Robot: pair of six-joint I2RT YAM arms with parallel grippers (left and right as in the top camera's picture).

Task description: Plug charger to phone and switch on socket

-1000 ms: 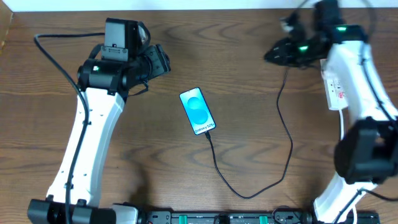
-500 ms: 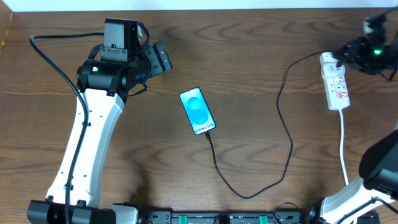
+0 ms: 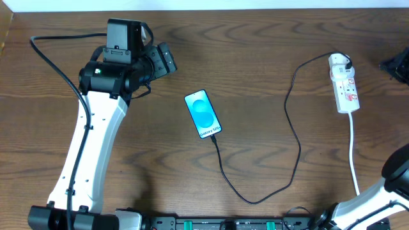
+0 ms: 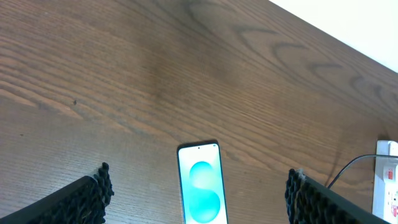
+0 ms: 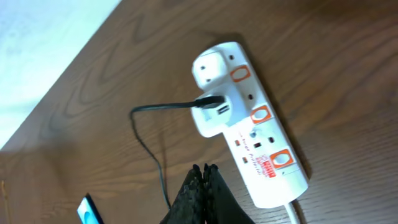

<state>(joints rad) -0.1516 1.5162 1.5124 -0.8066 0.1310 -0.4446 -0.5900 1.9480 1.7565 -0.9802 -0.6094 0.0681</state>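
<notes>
Overhead view of a wooden table (image 3: 255, 38). The phone (image 3: 203, 115) lies flat at centre, screen glowing blue. The charger (image 3: 296, 137) leaves the phone's lower end, loops down and right, then climbs to the socket (image 3: 344, 86) at upper right, white plug seated in it. The left gripper (image 3: 163, 59), upper left, is spread wide, empty. The right gripper (image 5: 204, 177), at the right edge near the socket, is pressed together, holding nothing.

Your overhead view looks straight down on the whole tabletop (image 3: 255, 38) from well above. Your left wrist view sits well above the table and faces obliquely across the wood toward the phone (image 4: 202, 186). Your right wrist view looks down close on the socket (image 5: 249, 149). All three views share the phone and socket.
</notes>
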